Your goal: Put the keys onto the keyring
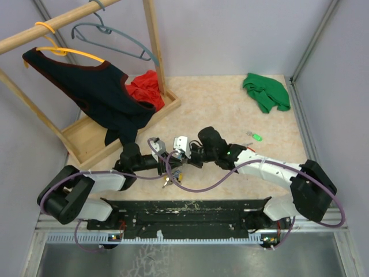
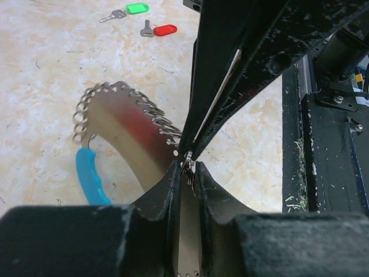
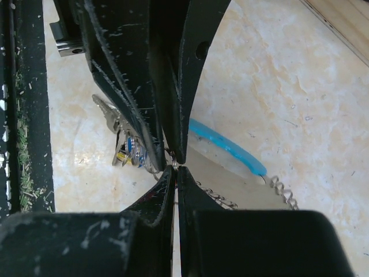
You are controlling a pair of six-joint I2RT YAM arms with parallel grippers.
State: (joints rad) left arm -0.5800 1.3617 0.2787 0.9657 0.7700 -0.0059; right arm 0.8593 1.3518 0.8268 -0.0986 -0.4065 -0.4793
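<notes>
The left gripper is clenched to a narrow slit, its tips pinching the wire of the keyring. The beaded loop and its blue segment curve away to that gripper's left, and the tags dangle just below the pinch. Tip to tip against it, the right gripper is clamped tight on the same stretch of wire, so the ring hangs between the two, lifted off the table. This looks like the step of holding or prising the ring ready, with the green and red keys not on it yet. The green key and red key lie flat on the table, well ahead of the left gripper and well apart from the ring. The next move likely calls for one gripper to keep the ring steady while the other lets go, reaches out and picks up a thin key by its plastic head. Both sets of fingers crowd the one spot, which hides any opening in the ring. Far beyond the left gripper stands a wooden rack with a dark garment. Far beyond the right one lies a green cloth. Neither stands in the way.
</notes>
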